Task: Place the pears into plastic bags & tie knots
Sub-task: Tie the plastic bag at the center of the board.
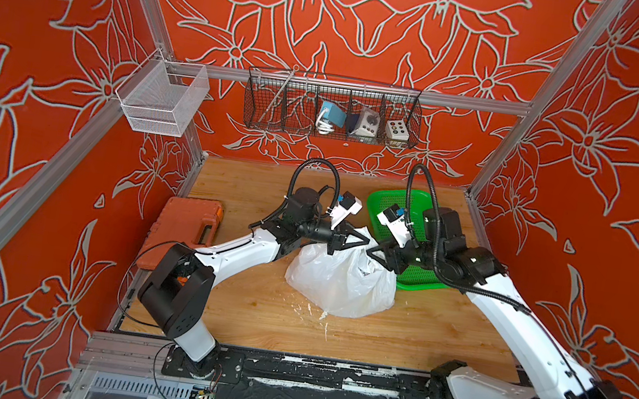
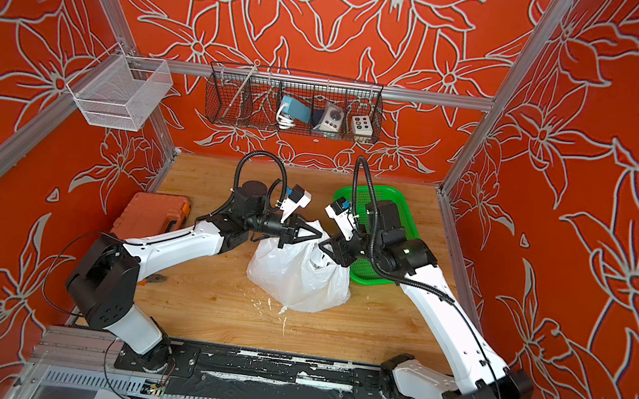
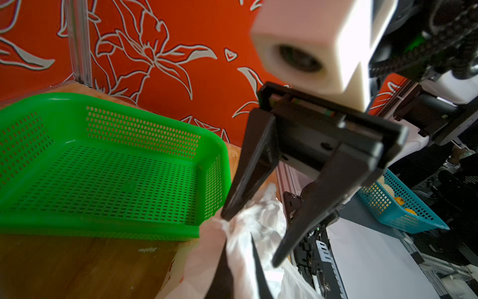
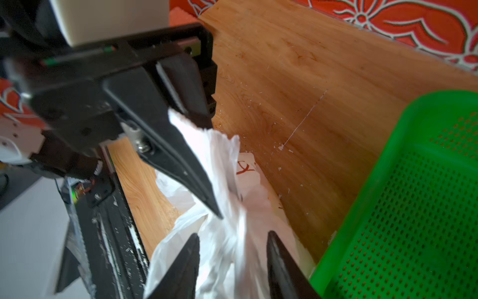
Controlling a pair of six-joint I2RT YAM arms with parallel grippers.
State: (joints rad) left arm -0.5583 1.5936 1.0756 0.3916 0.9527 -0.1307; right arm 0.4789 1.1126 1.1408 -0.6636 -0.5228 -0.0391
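Plastic bag (image 1: 340, 283), lying beside green basket (image 1: 393, 195), being pinched by left tool (image 1: 366, 242); right tool (image 1: 372, 253) gaping, touching bag.

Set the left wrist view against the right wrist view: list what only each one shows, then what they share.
Only the left wrist view: the right end effector seen whole, jaws apart over the bunched top of the plastic bag, and a blue basket beyond the table edge holding yellowish items.
Only the right wrist view: the left end effector seen whole, shut on a strip of the plastic bag, and a red print on the plastic.
Both: the plastic bag, the green basket, empty where visible, the wooden table and the orange wall.
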